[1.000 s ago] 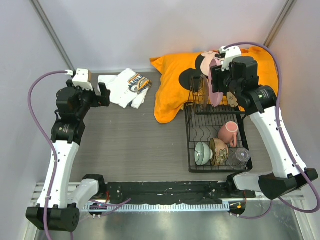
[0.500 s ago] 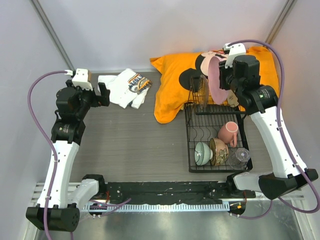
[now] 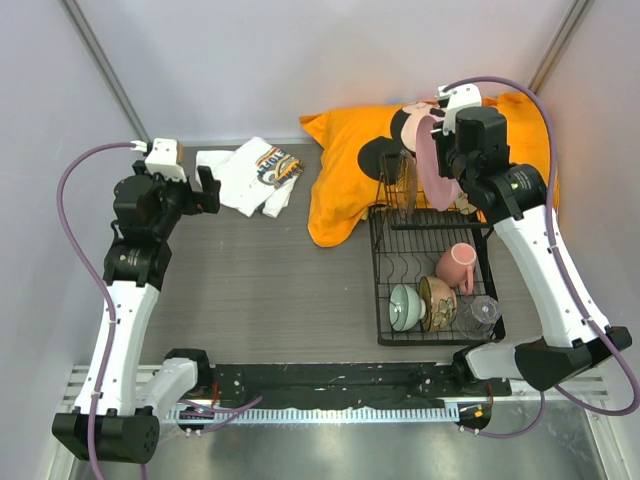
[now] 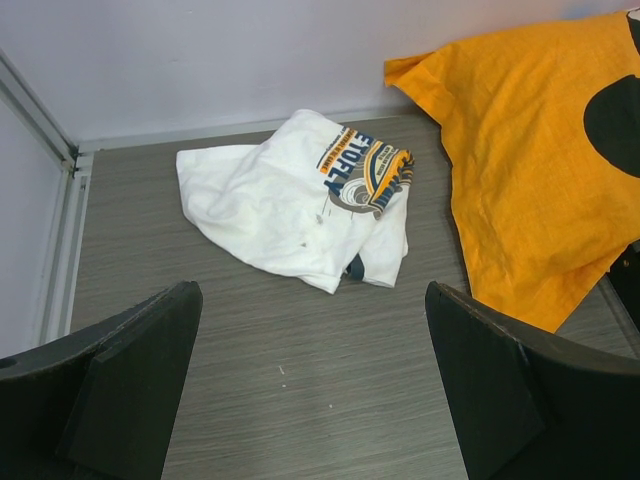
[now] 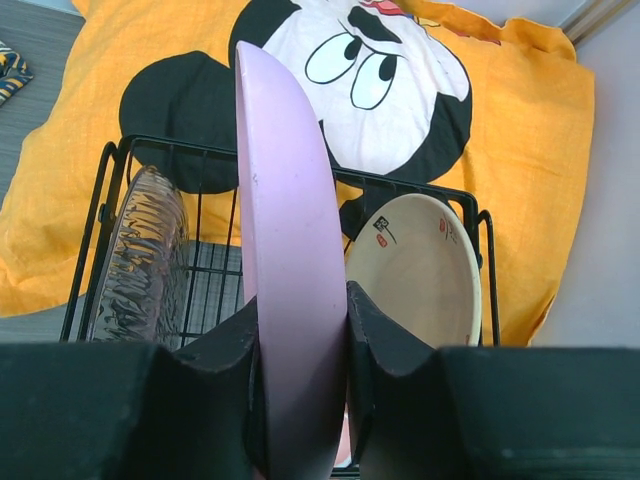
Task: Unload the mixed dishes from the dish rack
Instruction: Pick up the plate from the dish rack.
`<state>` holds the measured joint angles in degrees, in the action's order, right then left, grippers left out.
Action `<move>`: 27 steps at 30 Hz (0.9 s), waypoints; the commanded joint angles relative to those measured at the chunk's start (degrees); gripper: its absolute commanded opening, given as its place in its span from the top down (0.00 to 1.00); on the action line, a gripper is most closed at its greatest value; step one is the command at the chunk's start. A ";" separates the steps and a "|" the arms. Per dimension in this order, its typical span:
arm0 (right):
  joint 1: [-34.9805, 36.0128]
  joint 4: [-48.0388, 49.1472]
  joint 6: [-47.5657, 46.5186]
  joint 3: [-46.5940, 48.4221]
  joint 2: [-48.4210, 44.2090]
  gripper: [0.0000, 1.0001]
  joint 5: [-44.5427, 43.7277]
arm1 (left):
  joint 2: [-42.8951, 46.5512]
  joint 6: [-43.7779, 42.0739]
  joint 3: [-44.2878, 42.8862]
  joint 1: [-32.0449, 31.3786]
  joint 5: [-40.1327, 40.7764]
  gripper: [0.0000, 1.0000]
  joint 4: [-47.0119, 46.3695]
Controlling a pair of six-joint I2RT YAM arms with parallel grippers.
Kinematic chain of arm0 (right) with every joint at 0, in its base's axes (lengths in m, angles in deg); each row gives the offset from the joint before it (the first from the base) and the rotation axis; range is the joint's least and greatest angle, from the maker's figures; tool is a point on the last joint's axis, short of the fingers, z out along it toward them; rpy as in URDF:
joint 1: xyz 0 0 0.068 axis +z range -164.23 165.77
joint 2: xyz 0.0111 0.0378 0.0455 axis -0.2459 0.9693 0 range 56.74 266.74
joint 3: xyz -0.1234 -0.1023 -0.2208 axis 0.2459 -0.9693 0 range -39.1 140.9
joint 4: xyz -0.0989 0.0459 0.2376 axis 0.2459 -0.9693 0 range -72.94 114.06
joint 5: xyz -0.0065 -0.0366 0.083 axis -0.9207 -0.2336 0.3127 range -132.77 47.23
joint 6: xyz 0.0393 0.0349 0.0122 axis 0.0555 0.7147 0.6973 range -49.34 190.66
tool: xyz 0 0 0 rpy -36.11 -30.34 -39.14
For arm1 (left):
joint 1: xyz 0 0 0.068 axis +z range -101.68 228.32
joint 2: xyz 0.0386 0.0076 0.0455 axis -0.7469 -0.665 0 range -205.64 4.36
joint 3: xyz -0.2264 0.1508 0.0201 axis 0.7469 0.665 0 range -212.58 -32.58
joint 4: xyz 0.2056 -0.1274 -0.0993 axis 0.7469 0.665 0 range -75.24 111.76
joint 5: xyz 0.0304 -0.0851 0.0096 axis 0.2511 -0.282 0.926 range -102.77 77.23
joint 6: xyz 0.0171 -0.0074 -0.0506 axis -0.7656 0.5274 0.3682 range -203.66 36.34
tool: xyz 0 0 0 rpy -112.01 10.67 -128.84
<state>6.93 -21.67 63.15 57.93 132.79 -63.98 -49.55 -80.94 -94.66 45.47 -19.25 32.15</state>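
Far back on the grey wood-grain tabletop (image 3: 270, 280), against the pale wall (image 3: 300, 60), a crumpled orange fabric cloth (image 3: 335, 195) printed with a black-eared cartoon mouse face (white muzzle, oval eyes), spread toward the right rear corner. Just left of it, a narrow strip of table between the two, a loosely folded white cotton T-shirt (image 3: 245, 178) with a blue-and-yellow lettered print turned up on its right side. Along the near edge, a silver slotted metal rail (image 3: 330, 412) running left to right.
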 commanded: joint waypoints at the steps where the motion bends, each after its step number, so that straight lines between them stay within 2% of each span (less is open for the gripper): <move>1: 1.16 1.88 -0.05 4.21 -0.03 0.88 0.47 | 0.91 -0.08 0.12 0.22 0.24 0.00 -2.97; 9: 1.24 0.47 -1.10 9.05 1.38 0.99 -1.46 | 0.65 -0.08 -0.14 0.22 -0.11 0.00 -3.15; 16: 1.24 -0.93 -1.63 12.48 1.21 0.99 -2.16 | 0.39 -0.44 -0.32 0.22 -1.43 0.00 -3.32; 27: 1.24 1.08 -5.49 11.77 -0.11 0.99 -7.43 | -0.14 -0.26 -0.67 0.22 -2.57 0.00 -3.59</move>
<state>7.83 -24.43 60.20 67.96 134.52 -67.26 -49.59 -81.09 -94.55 45.47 -20.57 31.69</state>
